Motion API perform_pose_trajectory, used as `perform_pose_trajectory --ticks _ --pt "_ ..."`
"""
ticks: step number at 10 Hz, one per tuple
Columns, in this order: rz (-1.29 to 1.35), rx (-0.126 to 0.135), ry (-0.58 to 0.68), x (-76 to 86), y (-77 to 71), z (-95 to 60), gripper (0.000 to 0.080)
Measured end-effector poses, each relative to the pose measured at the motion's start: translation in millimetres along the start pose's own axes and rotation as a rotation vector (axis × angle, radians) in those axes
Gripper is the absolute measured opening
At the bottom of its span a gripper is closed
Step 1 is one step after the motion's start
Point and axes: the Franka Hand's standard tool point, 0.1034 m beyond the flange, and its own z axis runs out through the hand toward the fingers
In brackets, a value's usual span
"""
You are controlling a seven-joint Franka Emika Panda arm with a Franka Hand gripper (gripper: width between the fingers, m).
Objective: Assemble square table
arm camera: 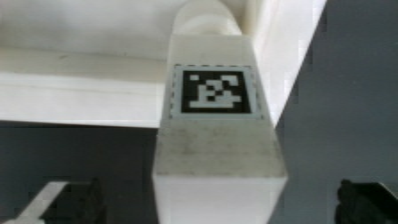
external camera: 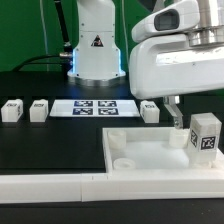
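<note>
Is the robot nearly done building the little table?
Not nearly. Done: one leg stands at a corner of the table top; whether it is fixed in, I cannot tell. In hand: the open fingers sit either side of that leg, not squeezing it. Left: three legs wait loose nearby.

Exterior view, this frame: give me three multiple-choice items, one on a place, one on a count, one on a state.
1. Where does the upright leg block stand? A on the marker board; B on the square top; C on the black table.
2. How many leg blocks lie off the top on the black table? A one; B two; C three.
3. The gripper is: A open; B shut on a leg block; C out of view.

B: it rises from the top's surface. C: two on the exterior view's left of the marker board, one on its right. A: the wrist view shows its fingers clear of the leg.
</note>
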Motion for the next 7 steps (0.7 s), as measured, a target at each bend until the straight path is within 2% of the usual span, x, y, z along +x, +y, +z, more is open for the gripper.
perform_pose_trajectory --ticks 2,3,4,7 --pt "-0.003 0.012 -0.191 -3.0 9.7 -2.1 0.0649" --pt "0.002 0.021 -0.284 5.3 13.1 -1.0 0.0649" --pt "0.004 0.025 -0.3 12.4 13.7 2.5 0.0649" --pt "0.029 0.025 -0.313 6.0 5.9 15.8 0.0649"
